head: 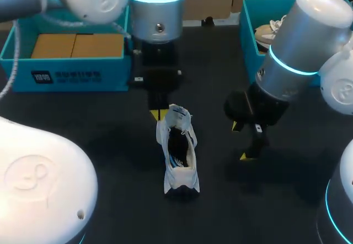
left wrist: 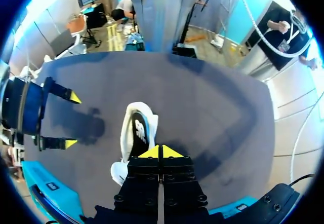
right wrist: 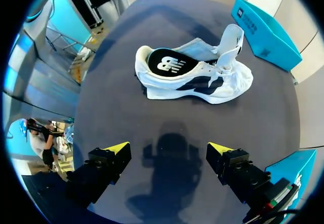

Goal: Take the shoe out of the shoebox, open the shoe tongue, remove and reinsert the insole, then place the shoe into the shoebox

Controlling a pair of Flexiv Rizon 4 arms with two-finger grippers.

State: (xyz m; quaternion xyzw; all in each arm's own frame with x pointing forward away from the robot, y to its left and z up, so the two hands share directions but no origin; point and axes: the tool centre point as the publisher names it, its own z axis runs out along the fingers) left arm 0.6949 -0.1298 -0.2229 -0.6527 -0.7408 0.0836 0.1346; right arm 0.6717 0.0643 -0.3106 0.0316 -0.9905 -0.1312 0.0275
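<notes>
A white shoe [head: 180,151] sits on the dark table, its tongue [head: 180,115] raised at the far end. Its opening shows a dark insole [right wrist: 166,63]. My left gripper [head: 160,113] hangs just left of the tongue end; its yellow tips [left wrist: 161,152] are shut together, with nothing seen between them, above the shoe [left wrist: 135,133]. My right gripper [head: 240,141] stands open to the right of the shoe, apart from it. From the right wrist, the shoe [right wrist: 195,74] lies ahead of the open right gripper [right wrist: 168,148]. From the left wrist, the right gripper [left wrist: 71,120] shows beside the shoe.
A blue shoebox [head: 66,77] with brown cardboard inside stands at the far left. A second blue box [head: 249,40] at the far right holds another shoe [head: 267,31]. Bare table [head: 110,128] lies around the white shoe.
</notes>
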